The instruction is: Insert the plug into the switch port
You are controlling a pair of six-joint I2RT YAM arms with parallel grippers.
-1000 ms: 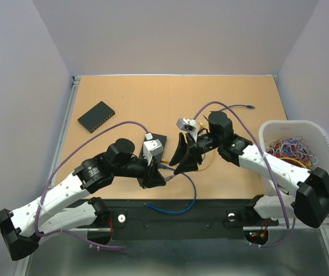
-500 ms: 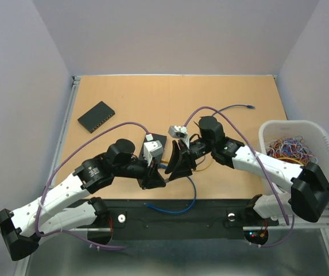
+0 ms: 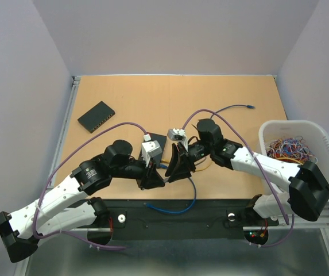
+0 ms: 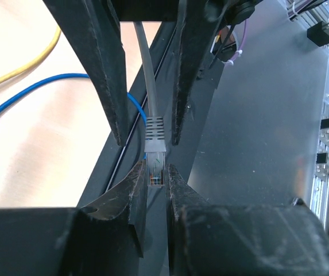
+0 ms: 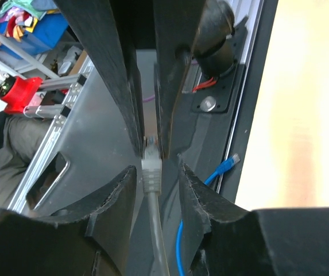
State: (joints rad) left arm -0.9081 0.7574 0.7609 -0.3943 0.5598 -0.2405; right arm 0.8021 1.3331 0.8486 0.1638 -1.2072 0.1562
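The black switch (image 3: 96, 117) lies at the far left of the table, apart from both arms. My left gripper (image 3: 154, 177) is shut on the clear plug (image 4: 155, 165) of a grey cable (image 4: 146, 69), held over the table's near edge; its fingertips (image 4: 136, 178) pinch the plug's tip. My right gripper (image 3: 175, 167) faces it tip to tip, open. Its fingers (image 5: 124, 192) straddle the grey boot (image 5: 151, 175) just behind the plug without closing on it. The switch's ports show along its front edge.
A white bin (image 3: 325, 138) of coloured cables stands at the right. A blue cable (image 3: 184, 195) loops over the near edge below the grippers, a yellow cable (image 3: 207, 167) lies under the right arm, and a blue-tipped cable (image 3: 248, 106) lies at the far right.
My right gripper has moved left and toward me until its open fingers straddle the grey cable at my left gripper. The left arm has barely moved.
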